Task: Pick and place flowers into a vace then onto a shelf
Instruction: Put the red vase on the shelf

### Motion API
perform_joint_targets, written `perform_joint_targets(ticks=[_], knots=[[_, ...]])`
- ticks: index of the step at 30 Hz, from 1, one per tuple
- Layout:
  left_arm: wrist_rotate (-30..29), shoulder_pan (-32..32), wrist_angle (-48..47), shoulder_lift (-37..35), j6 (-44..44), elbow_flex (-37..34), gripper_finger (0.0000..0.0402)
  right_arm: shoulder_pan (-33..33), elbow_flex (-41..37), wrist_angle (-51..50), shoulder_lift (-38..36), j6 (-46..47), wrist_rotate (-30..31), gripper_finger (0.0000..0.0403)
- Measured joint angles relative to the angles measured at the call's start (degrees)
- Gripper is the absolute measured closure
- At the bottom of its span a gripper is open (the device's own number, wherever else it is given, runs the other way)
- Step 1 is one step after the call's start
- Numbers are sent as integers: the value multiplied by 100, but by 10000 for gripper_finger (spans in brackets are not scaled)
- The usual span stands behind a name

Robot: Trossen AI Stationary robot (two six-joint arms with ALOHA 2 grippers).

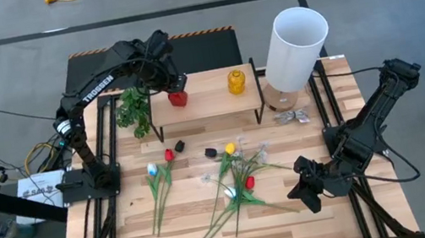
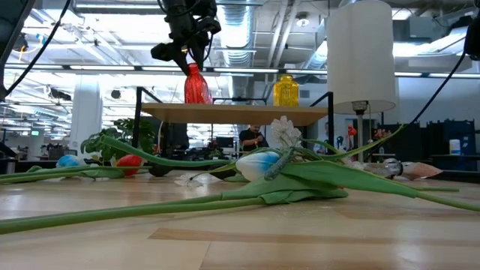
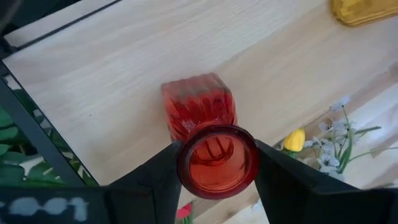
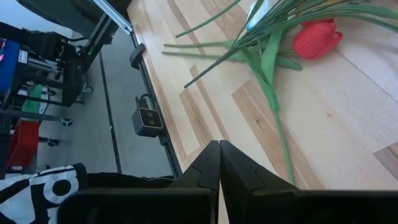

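A red glass vase (image 1: 178, 99) stands upright on the light-wood shelf (image 1: 211, 106), near its left end. My left gripper (image 3: 216, 162) is over the vase, one finger on each side of its mouth. The flowers (image 1: 235, 179) lie flat on the tabletop in front of the shelf, in one crossed heap of tulips and white sprays. Three more tulips (image 1: 158, 183) lie to the left of the heap. My right gripper (image 4: 219, 155) hovers shut above the table's near right part, beside the heap's stems and a red tulip (image 4: 317, 37). My left gripper has the red vase's round mouth rim (image 3: 181, 163) between its two fingers (image 3: 155, 183), one on each side, both flush against the glass. The fingers come from above, pointing steeply down. The vase stays upright, its base (image 2: 196, 99) on the shelf.
A yellow vase (image 1: 236, 81) stands on the shelf's right part. A tall white lamp shade (image 1: 295, 46) rises at the shelf's right end. A bushy green leaf sprig (image 1: 134, 110) sits left of the shelf. Bare slatted tabletop lies along the near edge.
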Motion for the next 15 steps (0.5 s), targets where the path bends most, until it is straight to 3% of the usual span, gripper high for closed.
perform_joint_targets(ticks=[11,15], knots=[[31,5,-109,0,139,0,175,0,0,0,0,-7,0,402],[385,40,-127,0,136,0,173,0,0,0,0,-4,-5,402]])
